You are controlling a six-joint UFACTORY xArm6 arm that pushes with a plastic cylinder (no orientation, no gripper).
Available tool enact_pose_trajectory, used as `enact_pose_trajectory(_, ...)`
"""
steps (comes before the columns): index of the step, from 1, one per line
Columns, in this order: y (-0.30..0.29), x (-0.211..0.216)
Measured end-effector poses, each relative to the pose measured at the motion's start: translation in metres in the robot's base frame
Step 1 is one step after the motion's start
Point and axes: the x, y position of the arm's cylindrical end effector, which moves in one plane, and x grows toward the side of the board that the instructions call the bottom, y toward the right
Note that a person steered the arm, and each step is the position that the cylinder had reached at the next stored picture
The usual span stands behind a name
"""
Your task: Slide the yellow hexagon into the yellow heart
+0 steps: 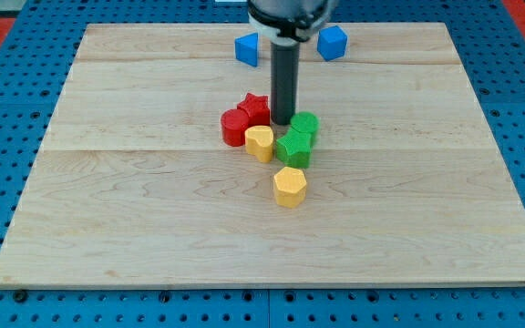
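The yellow hexagon [290,186] lies just below the board's middle. The yellow heart [260,142] sits up and to the left of it, a short gap apart. My tip [283,122] stands just above the heart, between the red star [254,107] on its left and the green blocks [304,125] on its right. The tip is well above the hexagon and does not touch it.
A red round block [235,127] touches the heart's left side. A green star-like block [293,148] lies right of the heart, above the hexagon. Two blue blocks [247,48] [332,42] sit near the view's top. The wooden board [108,200] is edged by blue matting.
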Motion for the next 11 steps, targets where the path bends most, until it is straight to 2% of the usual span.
enact_pose_trajectory(1, 0.000, 0.000)
enact_pose_trajectory(2, 0.087, -0.026)
enact_pose_trajectory(3, 0.134, 0.033)
enact_pose_trajectory(4, 0.096, 0.039)
enact_pose_trajectory(6, 0.086, 0.023)
enact_pose_trajectory(7, 0.038, 0.012)
enact_pose_trajectory(8, 0.049, 0.012)
enact_pose_trajectory(9, 0.163, 0.066)
enact_pose_trajectory(10, 0.070, 0.123)
enact_pose_trajectory(11, 0.013, 0.086)
